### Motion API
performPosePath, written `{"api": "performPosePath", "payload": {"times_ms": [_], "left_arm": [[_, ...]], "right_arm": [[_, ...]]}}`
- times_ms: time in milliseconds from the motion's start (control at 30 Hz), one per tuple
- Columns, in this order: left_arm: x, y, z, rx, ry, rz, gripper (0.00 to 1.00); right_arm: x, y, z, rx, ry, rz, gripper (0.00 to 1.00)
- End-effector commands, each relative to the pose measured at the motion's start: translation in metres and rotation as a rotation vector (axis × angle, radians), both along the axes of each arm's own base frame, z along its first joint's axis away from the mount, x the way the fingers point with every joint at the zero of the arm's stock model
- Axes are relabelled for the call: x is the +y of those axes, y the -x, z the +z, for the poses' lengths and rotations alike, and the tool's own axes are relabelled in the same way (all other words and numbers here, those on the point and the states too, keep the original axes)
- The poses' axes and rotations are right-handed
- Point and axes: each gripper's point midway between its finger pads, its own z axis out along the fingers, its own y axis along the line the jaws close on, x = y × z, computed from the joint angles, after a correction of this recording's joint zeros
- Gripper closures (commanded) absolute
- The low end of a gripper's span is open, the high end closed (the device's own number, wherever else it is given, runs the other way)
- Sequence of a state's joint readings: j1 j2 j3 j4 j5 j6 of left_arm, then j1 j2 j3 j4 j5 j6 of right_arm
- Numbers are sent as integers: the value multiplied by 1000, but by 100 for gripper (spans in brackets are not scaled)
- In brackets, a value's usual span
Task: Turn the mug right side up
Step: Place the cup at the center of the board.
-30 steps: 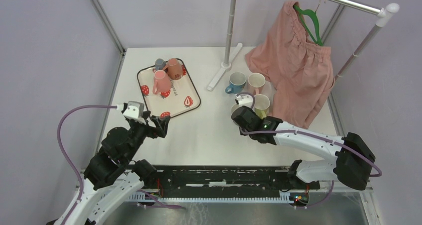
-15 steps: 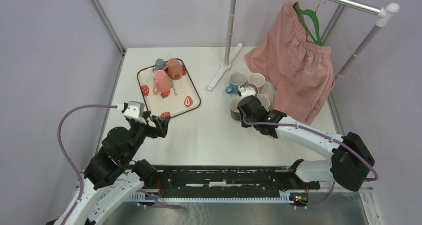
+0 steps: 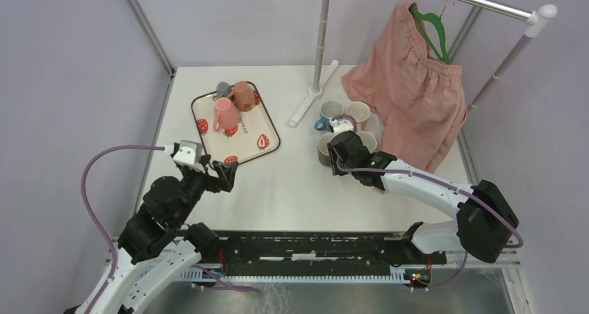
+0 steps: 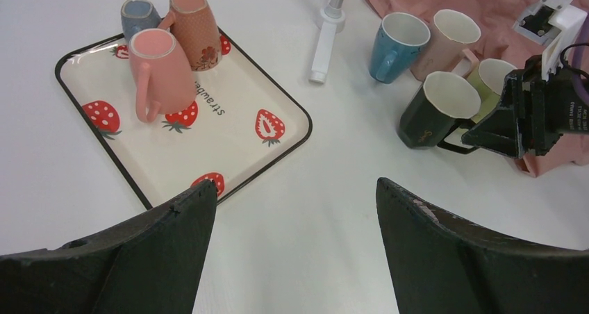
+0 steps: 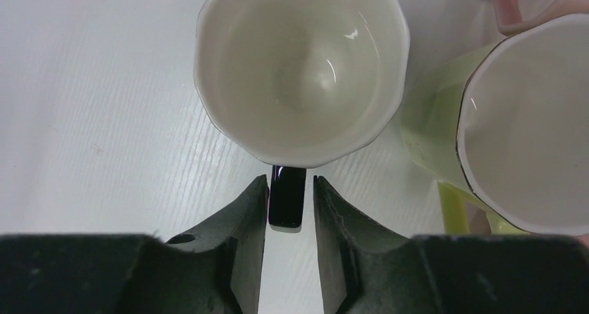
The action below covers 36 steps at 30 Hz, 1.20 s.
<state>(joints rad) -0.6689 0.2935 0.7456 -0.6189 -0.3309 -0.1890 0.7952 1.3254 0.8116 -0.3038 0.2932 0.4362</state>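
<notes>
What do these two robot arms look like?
The left arm and right arm have white tube-like links between chunky black joints, each trailing a purple cable. A small white camera box sits on each wrist. The left gripper and right gripper each have two broad matte-black fingers.

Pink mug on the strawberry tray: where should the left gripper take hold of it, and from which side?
Probably the handle, approached from the near left. The pink mug stands rim down, its handle points that way, and the brown mug crowds its far side.
</notes>
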Motion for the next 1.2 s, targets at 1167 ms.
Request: {"api": "performPosePath", "payload": {"times_ms": [1167], "left_arm": [[12,-151,-26,342,-102,103,3]], "right_arm": [[-7,34,105,-301,-157,289,43]]}}
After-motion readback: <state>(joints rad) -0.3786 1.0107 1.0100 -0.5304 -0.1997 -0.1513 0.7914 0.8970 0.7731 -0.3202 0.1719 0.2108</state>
